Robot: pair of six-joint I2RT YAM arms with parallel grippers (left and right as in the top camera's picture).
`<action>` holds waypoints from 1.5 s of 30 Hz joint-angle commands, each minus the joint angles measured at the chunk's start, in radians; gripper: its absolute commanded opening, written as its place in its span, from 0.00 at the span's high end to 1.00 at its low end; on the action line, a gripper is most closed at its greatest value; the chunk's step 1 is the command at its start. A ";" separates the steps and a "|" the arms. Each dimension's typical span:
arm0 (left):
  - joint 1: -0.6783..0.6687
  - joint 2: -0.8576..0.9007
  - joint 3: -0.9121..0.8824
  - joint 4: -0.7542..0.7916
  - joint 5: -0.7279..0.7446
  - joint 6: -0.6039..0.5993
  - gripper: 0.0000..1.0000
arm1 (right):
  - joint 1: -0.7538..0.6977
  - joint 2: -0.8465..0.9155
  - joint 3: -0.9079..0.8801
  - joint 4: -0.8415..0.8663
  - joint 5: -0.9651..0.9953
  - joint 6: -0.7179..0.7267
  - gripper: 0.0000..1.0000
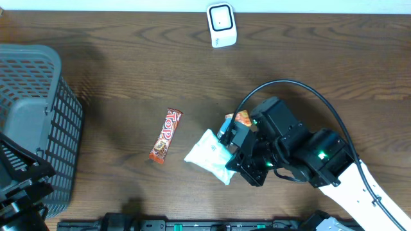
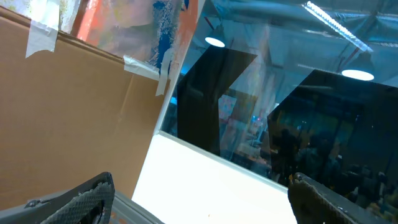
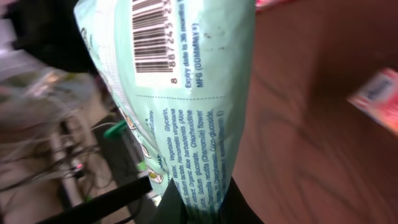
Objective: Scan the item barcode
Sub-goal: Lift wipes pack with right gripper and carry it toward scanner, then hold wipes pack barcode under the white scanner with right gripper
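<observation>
My right gripper (image 1: 235,160) is shut on one end of a pale green wipes packet (image 1: 207,154), which hangs well above the table's middle. In the right wrist view the packet (image 3: 180,93) fills the left and middle of the frame, pinched between the dark fingers of the right gripper (image 3: 208,205), and its barcode (image 3: 149,37) faces the camera. A white scanner (image 1: 221,24) stands at the table's far edge, well away from the packet. My left gripper (image 2: 202,208) is open and empty, pointing up at the room. The left arm (image 1: 22,186) sits at the lower left.
A grey mesh basket (image 1: 38,96) stands at the left edge. A red "TOP" candy bar (image 1: 166,136) lies left of the packet. A small orange and red pack (image 1: 239,119) lies by the right arm and shows as the small pack (image 3: 376,99) at the right wrist view's edge.
</observation>
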 commanded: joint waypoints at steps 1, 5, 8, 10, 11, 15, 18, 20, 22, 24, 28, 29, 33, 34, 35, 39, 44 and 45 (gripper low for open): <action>0.005 -0.009 -0.002 0.003 -0.005 -0.009 0.10 | 0.022 -0.004 0.018 0.014 0.228 0.135 0.99; 0.005 -0.009 -0.002 0.003 -0.005 -0.009 0.10 | 0.026 0.014 0.017 0.021 0.460 0.237 0.98; 0.005 -0.009 -0.002 0.003 -0.005 -0.009 0.10 | 0.026 0.053 0.017 0.027 0.710 0.335 0.98; 0.005 -0.009 -0.002 0.003 -0.005 -0.009 0.10 | 0.026 0.086 0.017 0.044 0.807 0.371 0.98; 0.005 -0.009 -0.002 0.003 -0.005 -0.009 0.10 | 0.026 0.108 0.017 0.057 0.861 0.394 0.99; 0.005 -0.009 -0.002 0.003 -0.005 -0.009 0.10 | 0.025 0.211 0.017 0.139 1.113 0.405 0.98; 0.005 -0.009 -0.002 0.003 -0.005 -0.009 0.10 | 0.023 0.305 0.018 0.220 1.313 0.339 0.99; 0.005 -0.009 -0.002 0.003 -0.005 -0.009 0.10 | 0.023 0.373 0.018 0.307 1.398 0.249 0.99; 0.005 -0.009 -0.002 0.003 -0.005 -0.009 0.10 | 0.023 0.431 0.018 0.410 1.471 0.156 0.99; 0.005 -0.009 -0.002 0.003 -0.004 -0.009 0.10 | 0.017 0.502 0.018 0.581 1.592 0.001 0.99; 0.005 -0.009 -0.002 0.003 -0.004 -0.009 0.10 | -0.021 0.647 0.018 1.121 1.749 -0.494 0.99; 0.005 -0.009 -0.002 0.003 -0.004 -0.009 0.10 | -0.036 0.682 0.018 1.286 1.751 -0.637 0.99; 0.005 -0.009 -0.002 0.003 -0.004 -0.009 0.10 | -0.089 0.814 0.018 1.917 1.719 -1.131 0.99; 0.005 -0.009 -0.002 0.003 -0.004 -0.009 0.10 | -0.101 0.846 0.018 2.051 1.690 -1.242 0.99; 0.005 -0.009 -0.002 0.003 -0.004 -0.009 0.10 | -0.110 0.869 0.018 2.137 1.664 -1.323 0.99; 0.005 -0.008 -0.002 0.002 -0.004 -0.009 0.10 | -0.154 0.962 0.020 2.248 1.545 -1.527 0.99; 0.005 -0.008 -0.002 -0.006 -0.004 -0.009 0.10 | -0.188 1.025 0.029 2.252 1.463 -1.556 0.99; 0.005 -0.008 -0.002 -0.014 -0.004 -0.009 0.10 | -0.193 1.032 0.033 2.255 1.447 -1.555 0.99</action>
